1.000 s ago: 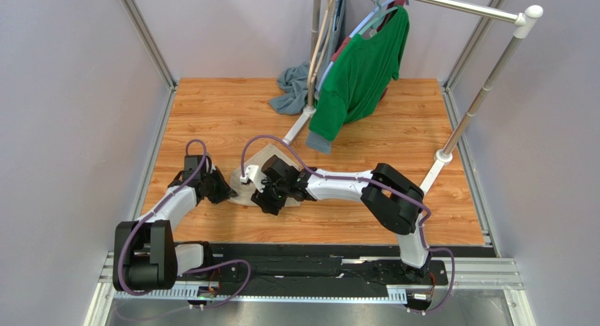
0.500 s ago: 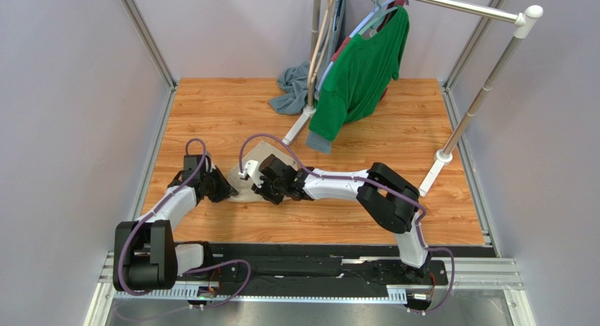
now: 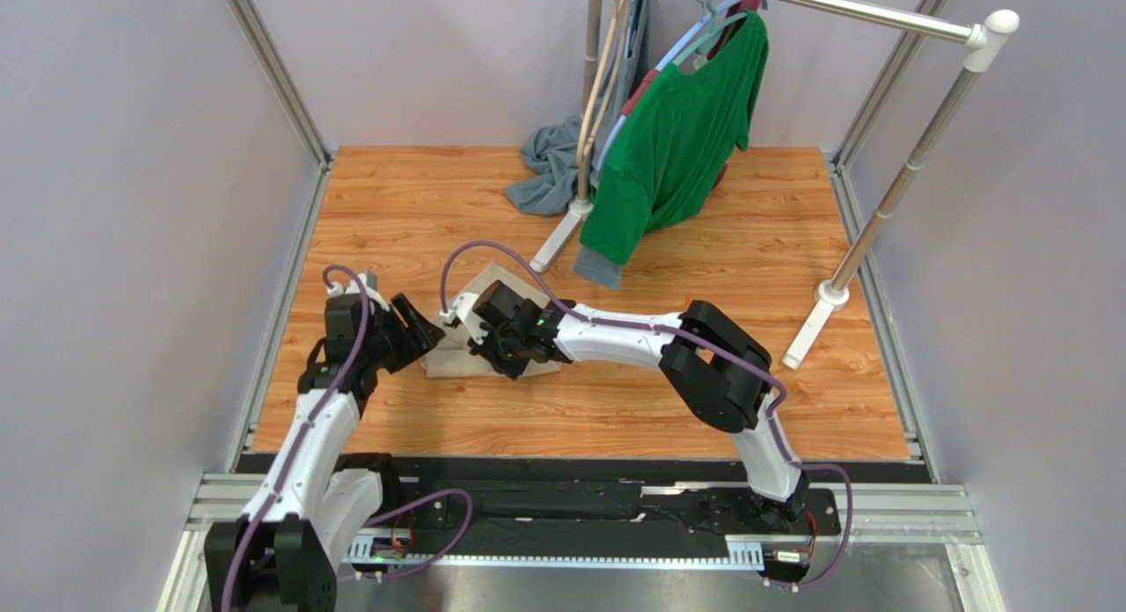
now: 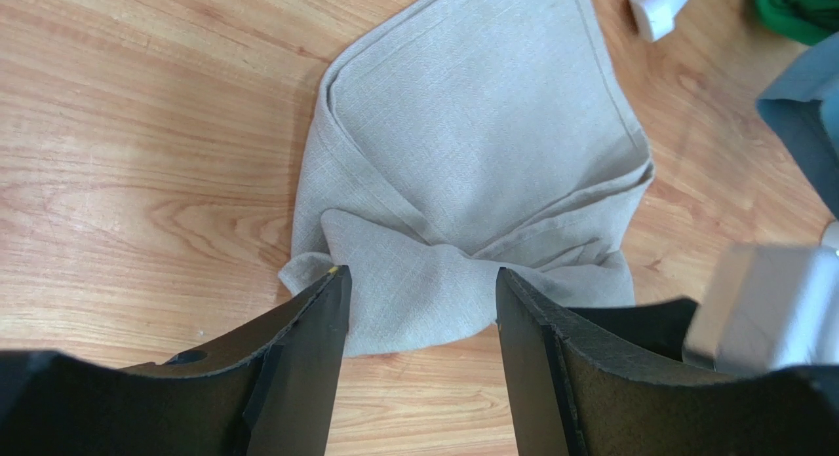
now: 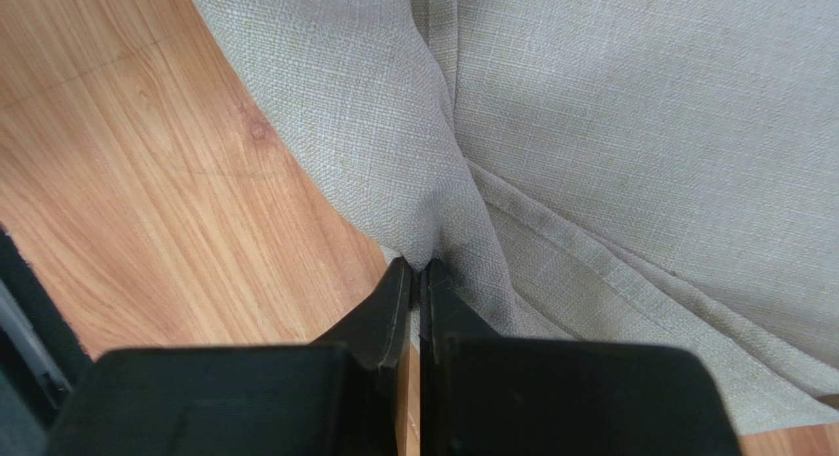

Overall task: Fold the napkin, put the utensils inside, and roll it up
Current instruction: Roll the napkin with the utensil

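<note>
The beige napkin (image 4: 473,151) lies folded and bunched on the wooden table, with overlapping layers and a loose flap at its near edge. My left gripper (image 4: 419,289) hovers open over that near flap, nothing between its fingers. My right gripper (image 5: 416,271) is shut on a pinch of the napkin (image 5: 611,132) at its edge. From above, the napkin (image 3: 456,359) sits between the left gripper (image 3: 430,333) and the right gripper (image 3: 497,359). The utensils are hidden or out of view.
A green shirt (image 3: 681,124) hangs on a clothes rack, whose white foot (image 3: 562,230) stands just beyond the napkin. A grey-blue cloth (image 3: 545,164) is heaped at the back. The rack's other leg (image 3: 813,329) stands to the right. Grey walls enclose the table.
My left gripper has let go, opened and drawn back from the napkin. My right gripper has shut on the napkin's edge.
</note>
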Controlling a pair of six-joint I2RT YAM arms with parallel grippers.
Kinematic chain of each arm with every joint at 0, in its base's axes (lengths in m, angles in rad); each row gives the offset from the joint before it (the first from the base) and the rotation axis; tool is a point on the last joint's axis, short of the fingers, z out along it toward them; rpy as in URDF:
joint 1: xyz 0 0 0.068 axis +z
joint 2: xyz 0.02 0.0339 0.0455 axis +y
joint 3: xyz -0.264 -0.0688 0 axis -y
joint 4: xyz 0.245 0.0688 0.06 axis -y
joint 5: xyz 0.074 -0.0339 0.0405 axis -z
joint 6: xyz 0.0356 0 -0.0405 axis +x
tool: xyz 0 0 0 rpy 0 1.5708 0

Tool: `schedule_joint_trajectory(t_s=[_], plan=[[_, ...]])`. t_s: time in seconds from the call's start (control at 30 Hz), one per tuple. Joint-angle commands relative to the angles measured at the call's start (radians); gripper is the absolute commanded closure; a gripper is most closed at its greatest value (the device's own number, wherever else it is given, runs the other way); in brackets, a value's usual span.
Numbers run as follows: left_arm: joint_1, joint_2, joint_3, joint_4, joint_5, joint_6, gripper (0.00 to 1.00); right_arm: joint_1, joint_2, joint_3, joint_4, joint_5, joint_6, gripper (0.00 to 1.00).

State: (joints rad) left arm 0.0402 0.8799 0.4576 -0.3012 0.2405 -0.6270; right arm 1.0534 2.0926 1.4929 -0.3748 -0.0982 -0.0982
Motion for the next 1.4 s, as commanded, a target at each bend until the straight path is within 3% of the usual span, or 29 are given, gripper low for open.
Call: schedule_joint_trajectory(t_s=[0.0,0.33,0.7,1.03,1.1,1.37], plan=[[0.003,-0.094,-0.063,-0.002,-0.015,-0.025,0.35,-0.003,0.073,0.033,-0.283,-0.090,0.081,1.00],[0.003,-0.206,-0.135,-0.018,0.034,-0.025,0.35,-0.033,0.103,0.167,-0.441,-0.227,0.147,1.00],[-0.011,-0.277,-0.209,0.007,0.128,-0.050,0.36,-0.113,0.187,0.280,-0.480,-0.382,0.213,1.00],[-0.028,-0.151,-0.192,0.048,0.143,-0.040,0.41,-0.155,0.254,0.340,-0.489,-0.460,0.222,1.00],[-0.031,-0.127,-0.189,0.057,0.158,-0.039,0.44,-0.164,0.270,0.349,-0.489,-0.482,0.226,1.00],[-0.033,-0.027,-0.126,-0.021,0.056,-0.042,0.87,-0.181,0.242,0.343,-0.463,-0.523,0.209,0.98]])
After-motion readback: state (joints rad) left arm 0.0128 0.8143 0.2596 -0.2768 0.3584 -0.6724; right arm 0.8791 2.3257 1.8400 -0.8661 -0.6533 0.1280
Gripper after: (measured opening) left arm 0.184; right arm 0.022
